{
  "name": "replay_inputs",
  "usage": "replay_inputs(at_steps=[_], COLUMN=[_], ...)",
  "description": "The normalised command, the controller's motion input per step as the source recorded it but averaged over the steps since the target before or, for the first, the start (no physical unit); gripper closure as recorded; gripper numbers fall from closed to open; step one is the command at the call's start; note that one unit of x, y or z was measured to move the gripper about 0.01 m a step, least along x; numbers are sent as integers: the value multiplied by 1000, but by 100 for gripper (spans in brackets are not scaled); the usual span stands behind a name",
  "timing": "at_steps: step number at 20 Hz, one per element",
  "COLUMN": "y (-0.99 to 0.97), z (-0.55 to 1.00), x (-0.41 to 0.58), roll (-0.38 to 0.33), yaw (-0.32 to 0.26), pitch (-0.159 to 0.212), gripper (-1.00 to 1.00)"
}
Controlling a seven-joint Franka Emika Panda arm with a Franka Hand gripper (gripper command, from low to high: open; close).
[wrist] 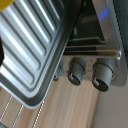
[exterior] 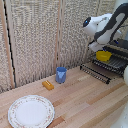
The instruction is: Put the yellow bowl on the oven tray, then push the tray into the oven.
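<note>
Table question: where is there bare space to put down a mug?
Bare wood lies between the white plate and the baking sheet; more sits behind the plate, beside the orange block. It's crowded around the blue cup and oven.

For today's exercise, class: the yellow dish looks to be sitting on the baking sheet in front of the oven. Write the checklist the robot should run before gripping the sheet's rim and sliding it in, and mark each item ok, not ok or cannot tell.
1. Yellow dish rests on the baking sheet: ok.
2. Dish released, grabber clear of it: ok, the grabber sits above and beside the dish.
3. Grabber on the sheet's rim: not ok, not yet there.
4. Fingers open for the rim: cannot tell, neither view shows them.
5. Oven door open: ok, as far as the wrist view shows.
6. Sheet lined up with the oven's slot: cannot tell.
</note>
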Motion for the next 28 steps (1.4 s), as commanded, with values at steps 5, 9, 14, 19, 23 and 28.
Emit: replay_inputs(at_steps=[5,9,14,19,23,28], y=[311,381,153,0,0,66], z=[-15,-7,-131,-291,-289,-219], x=[267,344,138,-28,-5,59], roll=[-94,-91,-177,-256,-276,-242], yaw=[236,219,233,252,217,192], pitch=[116,100,143,179,198,190], gripper=[-100,-100,-100,-100,-100,-100])
